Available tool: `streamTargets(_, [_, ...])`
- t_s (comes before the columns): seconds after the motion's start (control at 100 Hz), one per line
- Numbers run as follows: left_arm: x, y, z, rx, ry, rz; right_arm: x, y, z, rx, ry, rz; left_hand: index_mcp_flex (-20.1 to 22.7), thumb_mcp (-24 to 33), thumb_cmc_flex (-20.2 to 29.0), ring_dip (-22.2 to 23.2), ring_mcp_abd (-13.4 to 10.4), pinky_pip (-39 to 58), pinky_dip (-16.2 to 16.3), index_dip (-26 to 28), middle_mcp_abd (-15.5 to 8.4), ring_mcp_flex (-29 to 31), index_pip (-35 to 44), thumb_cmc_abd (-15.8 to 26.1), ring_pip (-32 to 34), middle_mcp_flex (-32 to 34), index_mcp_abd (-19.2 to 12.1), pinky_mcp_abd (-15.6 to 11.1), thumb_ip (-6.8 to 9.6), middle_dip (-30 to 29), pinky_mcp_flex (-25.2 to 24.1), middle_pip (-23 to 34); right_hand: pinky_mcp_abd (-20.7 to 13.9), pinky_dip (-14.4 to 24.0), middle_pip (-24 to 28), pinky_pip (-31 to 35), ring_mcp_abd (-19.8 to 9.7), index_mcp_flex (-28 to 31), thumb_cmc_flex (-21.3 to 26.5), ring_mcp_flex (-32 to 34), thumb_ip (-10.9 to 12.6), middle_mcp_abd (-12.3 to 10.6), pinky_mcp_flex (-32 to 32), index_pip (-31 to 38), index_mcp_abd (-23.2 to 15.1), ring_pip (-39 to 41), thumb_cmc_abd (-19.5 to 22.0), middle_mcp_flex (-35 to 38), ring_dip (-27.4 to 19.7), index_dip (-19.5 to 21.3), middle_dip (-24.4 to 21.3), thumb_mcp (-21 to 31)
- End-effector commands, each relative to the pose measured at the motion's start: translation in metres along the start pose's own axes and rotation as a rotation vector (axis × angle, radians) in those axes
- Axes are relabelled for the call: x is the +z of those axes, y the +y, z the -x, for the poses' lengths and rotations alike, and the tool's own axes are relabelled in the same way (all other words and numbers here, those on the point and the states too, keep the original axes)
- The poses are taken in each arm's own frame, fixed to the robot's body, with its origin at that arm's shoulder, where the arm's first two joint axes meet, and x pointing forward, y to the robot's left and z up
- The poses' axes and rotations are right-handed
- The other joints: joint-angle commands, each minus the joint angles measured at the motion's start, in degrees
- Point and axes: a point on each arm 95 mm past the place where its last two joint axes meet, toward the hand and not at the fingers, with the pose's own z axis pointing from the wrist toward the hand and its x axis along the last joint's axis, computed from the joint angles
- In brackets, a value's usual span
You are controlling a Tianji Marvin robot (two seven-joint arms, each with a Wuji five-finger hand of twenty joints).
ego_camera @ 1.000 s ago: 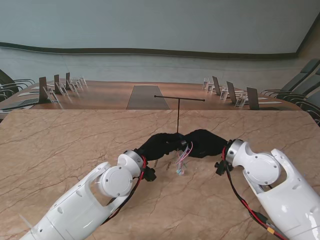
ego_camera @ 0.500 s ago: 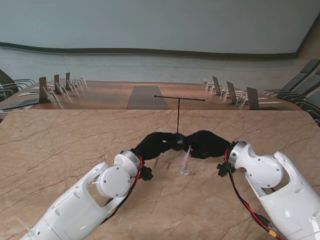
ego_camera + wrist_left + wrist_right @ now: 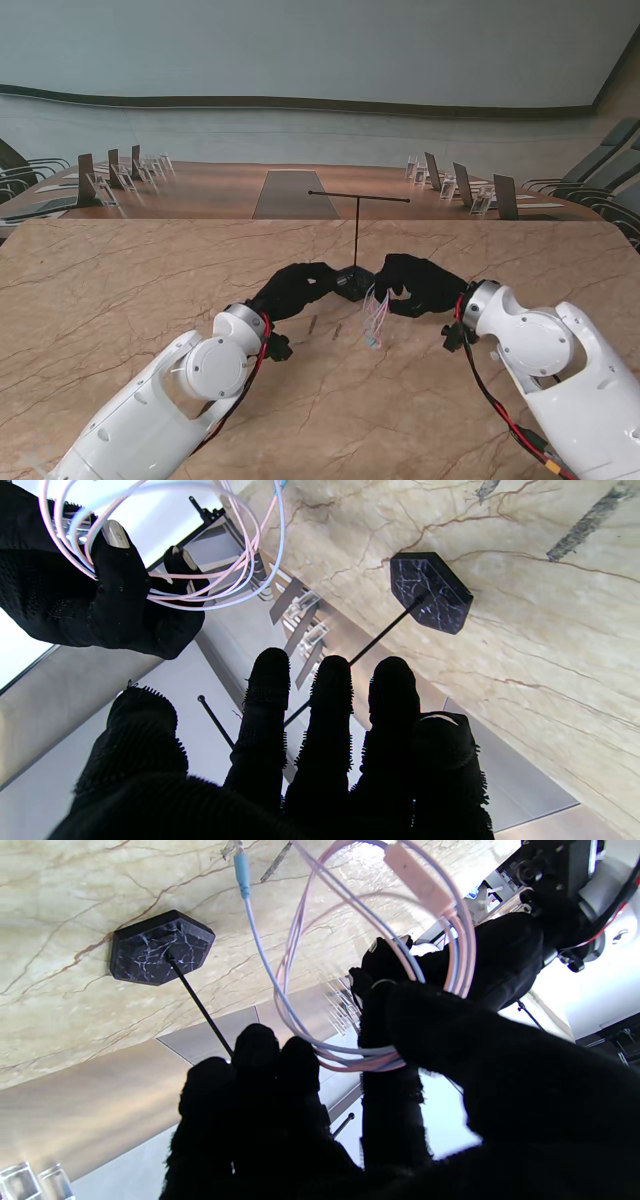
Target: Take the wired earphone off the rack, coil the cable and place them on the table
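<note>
The wired earphone (image 3: 375, 318), a pale pink and blue cable wound into several loops, hangs from my right hand (image 3: 415, 283), which is shut on it just right of the rack's base. In the right wrist view the thumb and a finger pinch the loop bundle (image 3: 360, 1060), and the blue plug end (image 3: 243, 880) dangles toward the table. The rack (image 3: 357, 235) is a thin black T-shaped pole on a dark marble base (image 3: 430, 592), and its bar is bare. My left hand (image 3: 295, 285) is open just left of the base, fingers (image 3: 325, 720) spread, touching nothing.
The marble table (image 3: 150, 290) stretches wide on both sides of my arms, with its far edge behind the rack. Beyond it a conference table (image 3: 290, 190) carries rows of name-card holders, with chairs at both sides.
My hands were together over the coil in front of the rack base. The left hand has let go and drawn back to the left. The coil now hangs from the right hand alone.
</note>
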Motion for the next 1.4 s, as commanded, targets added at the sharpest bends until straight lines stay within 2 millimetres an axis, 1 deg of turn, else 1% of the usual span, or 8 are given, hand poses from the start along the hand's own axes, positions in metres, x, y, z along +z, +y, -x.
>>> streamTargets(0.0, [-0.004, 0.002, 0.003, -0.007, -0.004, 0.001, 0.000, 0.000, -0.002, -0.007, 0.000, 0.002, -1.1, -0.2, -1.0, 1.3, 0.7, 1.0, 1.4, 0.9, 0.6, -0.5, 2.0, 2.3, 1.4, -1.0, 0.4, -4.1, 0.30, 1.0, 0.5, 1.8, -8.1, -2.5, -1.8, -0.6, -1.1, 4.1, 3.6, -5.4, -0.1, -2.1, -3.5, 7.3, -7.5, -2.9, -0.1, -5.3, -2.9, -0.3, -2.7, 7.8])
streamTargets(0.2, [-0.009, 0.003, 0.008, -0.012, -0.006, 0.003, 0.001, 0.002, -0.003, -0.027, -0.016, 0.007, -1.0, -0.1, -0.9, 1.4, 0.7, 1.1, 1.4, 0.9, 0.8, -0.1, 2.2, 2.5, 1.5, -0.6, 0.6, -4.0, 0.33, 1.6, 0.7, 2.4, -11.5, -10.3, -6.1, -4.2, -6.8, 4.3, 4.9, -14.6, -2.0, -7.3, -10.5, 7.2, -6.5, -8.2, -0.3, -11.9, -16.6, -1.2, -16.5, 7.8])
streamTargets(0.37, [-0.012, 0.004, 0.012, -0.018, -0.011, 0.006, 0.001, 0.004, -0.005, -0.028, -0.027, -0.004, -1.1, -0.2, -0.9, 1.4, 0.9, 1.2, 1.3, 0.7, 0.9, 0.1, 2.1, 2.5, 1.7, -0.1, 0.6, -3.9, 0.34, 1.9, 0.8, 2.7, -11.7, -12.4, -11.0, -7.8, -8.6, 3.4, 5.0, -16.5, -1.9, -9.1, -12.1, 7.0, -6.6, -11.4, 1.3, -11.0, -20.6, -0.5, -20.6, 6.4])
streamTargets(0.48, [-0.013, 0.004, 0.013, -0.021, -0.008, 0.008, 0.003, 0.005, -0.006, -0.027, -0.026, -0.007, -0.8, -0.1, -0.8, 1.4, 1.0, 1.2, 1.3, 0.7, 1.1, 0.3, 2.1, 2.7, 1.8, 0.6, 0.8, -3.8, 0.36, 2.1, 1.0, 3.2, -11.5, -12.3, -10.1, -7.5, -8.8, 1.9, 5.5, -13.9, -1.7, -9.8, -11.1, 7.6, -6.2, -9.8, 2.9, -3.5, -20.0, 0.7, -20.4, 4.9])
streamTargets(0.65, [-0.016, 0.007, 0.012, -0.037, 0.010, 0.017, 0.007, 0.009, -0.008, -0.030, -0.023, -0.004, -0.6, 0.1, -0.4, 1.4, 1.5, 1.4, 1.3, 0.9, 1.6, 0.7, 2.9, 2.8, 2.0, 2.0, 1.3, -3.3, 0.41, 3.6, 1.2, 5.4, -6.2, -9.7, -7.9, -0.7, -1.1, 0.3, 6.3, 0.2, -1.0, -3.8, -1.7, 9.2, -5.2, -3.2, 4.2, 17.1, -16.6, 0.2, -20.2, 3.1])
streamTargets(0.92, [-0.023, 0.017, 0.006, -0.054, 0.050, 0.045, 0.009, 0.018, -0.012, -0.067, -0.041, 0.035, -2.3, 0.4, 1.8, 1.4, 1.8, 1.8, 0.9, 4.7, 1.2, 1.9, 9.7, 3.6, 3.2, 3.4, 1.8, -3.0, 0.06, 7.2, 2.0, 8.8, 0.8, -4.4, -2.3, 6.4, 8.4, 0.2, 5.1, 13.8, 0.0, 2.2, 12.7, 9.8, -6.5, 4.8, 3.8, 28.8, -12.4, -0.1, -15.4, 3.3])
streamTargets(1.17, [-0.029, 0.026, 0.000, -0.070, 0.080, 0.066, 0.008, 0.027, -0.012, -0.095, -0.086, 0.061, -6.1, -0.4, 6.1, 1.7, 1.3, 2.0, 0.5, 9.4, 0.0, 2.3, 16.1, 5.5, 4.3, 3.8, 1.8, -3.4, -0.50, 9.9, 2.1, 11.4, 4.1, -2.7, -0.1, 9.7, 11.0, 0.2, 4.8, 19.8, 0.4, 4.4, 20.8, 10.1, -6.6, 8.3, 3.8, 32.2, -10.6, -0.2, -12.6, 3.4])
streamTargets(1.39, [-0.032, 0.035, -0.002, -0.083, 0.108, 0.078, 0.008, 0.034, -0.013, -0.095, -0.127, 0.103, -8.8, -0.8, 7.4, 1.0, 0.2, -0.9, -0.8, 8.2, -0.5, 0.9, 13.6, 5.3, 2.7, 2.2, 0.2, -3.6, -0.84, 9.7, -0.7, 10.3, 5.8, -3.1, 0.9, 11.6, 12.2, 0.2, 5.0, 22.3, 0.6, 5.6, 25.0, 10.2, -6.3, 9.9, 3.5, 33.4, -10.0, -0.3, -11.3, 3.3])
